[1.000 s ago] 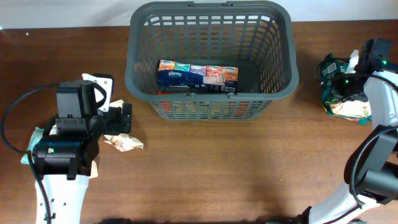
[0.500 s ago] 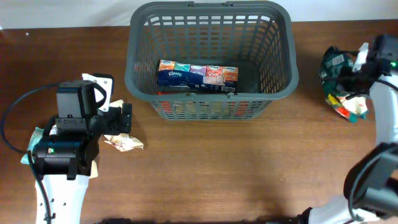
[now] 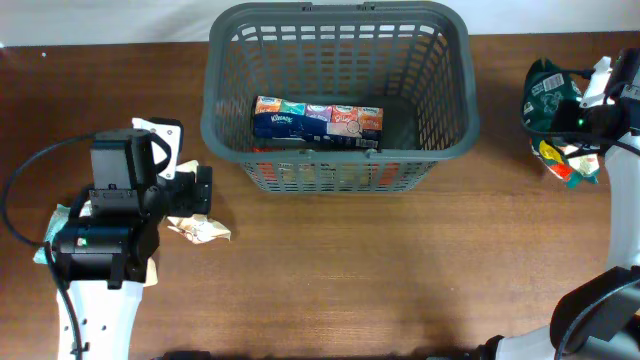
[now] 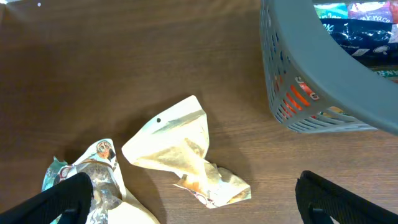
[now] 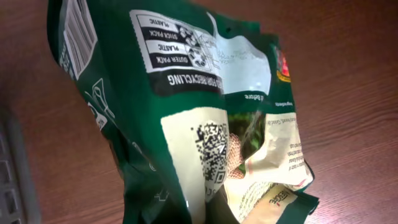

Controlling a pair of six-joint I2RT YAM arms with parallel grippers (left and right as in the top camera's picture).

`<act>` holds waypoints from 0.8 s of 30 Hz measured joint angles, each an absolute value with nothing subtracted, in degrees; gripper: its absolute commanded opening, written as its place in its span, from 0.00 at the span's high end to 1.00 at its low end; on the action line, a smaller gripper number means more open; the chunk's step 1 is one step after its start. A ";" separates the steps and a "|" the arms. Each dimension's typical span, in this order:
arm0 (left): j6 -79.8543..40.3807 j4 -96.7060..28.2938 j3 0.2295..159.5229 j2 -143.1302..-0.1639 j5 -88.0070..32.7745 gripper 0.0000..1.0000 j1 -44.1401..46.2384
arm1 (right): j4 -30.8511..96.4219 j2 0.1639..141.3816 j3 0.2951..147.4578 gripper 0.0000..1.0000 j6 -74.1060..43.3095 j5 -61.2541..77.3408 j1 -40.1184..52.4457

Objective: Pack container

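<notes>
The dark grey basket [image 3: 340, 160] stands at the back middle of the table, with a row of colourful packs [image 3: 318, 120] inside; its corner shows in the left wrist view [image 4: 323, 68]. My right gripper [image 3: 585, 108] is shut on a green and cream snack packet [image 3: 552, 98] and holds it off the table, right of the basket. The packet fills the right wrist view [image 5: 174, 112] and hides all but the tips of the fingers. My left gripper [image 4: 199, 202] is open and empty over a crumpled cream packet [image 4: 180, 149] [image 3: 200, 230], left of the basket.
Another crumpled packet [image 4: 93, 174] lies by my left finger, partly under the left arm [image 3: 110, 230]. Orange packaging shows through the basket's slotted side [image 4: 298, 93]. Brown wooden table [image 3: 380, 270].
My right gripper has lifted the green packet off the table and carried it toward the back right. The left arm and the crumpled packets have not moved.
</notes>
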State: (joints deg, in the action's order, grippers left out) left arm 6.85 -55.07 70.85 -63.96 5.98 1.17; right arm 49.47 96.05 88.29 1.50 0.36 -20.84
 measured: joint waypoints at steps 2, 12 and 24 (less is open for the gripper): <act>6.85 -55.07 70.85 -63.99 5.98 0.01 1.17 | 49.63 96.03 88.55 0.96 1.48 0.40 -20.84; 6.85 -55.07 70.85 -64.86 5.98 0.01 1.17 | 52.90 93.80 106.26 0.96 1.45 5.17 -19.75; 6.85 -55.07 70.85 -65.91 5.98 0.01 1.17 | 50.13 88.23 125.47 0.96 1.52 8.97 4.38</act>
